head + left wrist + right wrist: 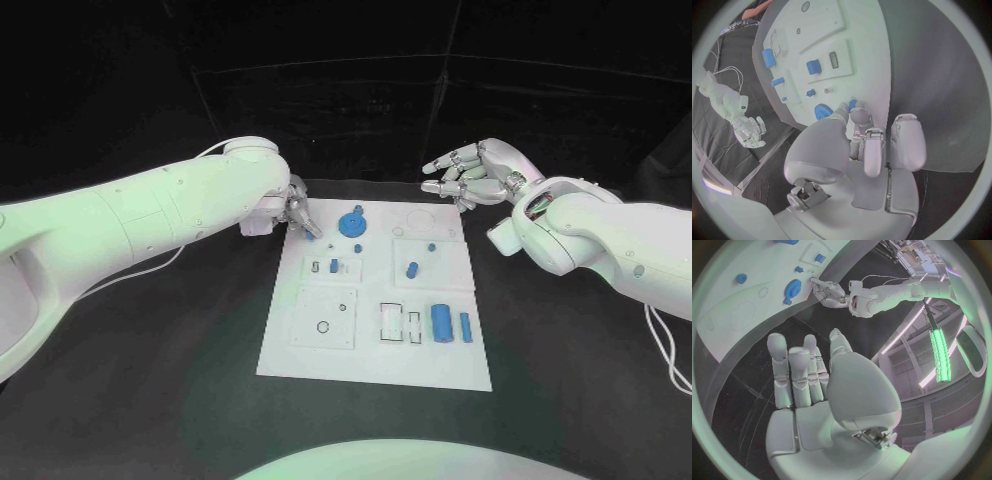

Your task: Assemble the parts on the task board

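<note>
The white task board [368,355] lies in the middle of the table. My left hand [293,214] is at the board's far left corner and pinches a small blue part [310,236] at its fingertips, just over the board; the same part [852,104] shows between the fingertips of that hand [864,145] in the left wrist view. A round blue part [353,222] lies just right of it. My right hand [476,172] hovers over the far right corner, fingers spread and holding nothing; the right wrist view shows this hand [811,375] open.
On the board lie more blue parts: a small upright one [335,265], an oval one [413,268], a block [441,325] and a cylinder [464,325] at the near right. A cable [666,345] trails by the right arm.
</note>
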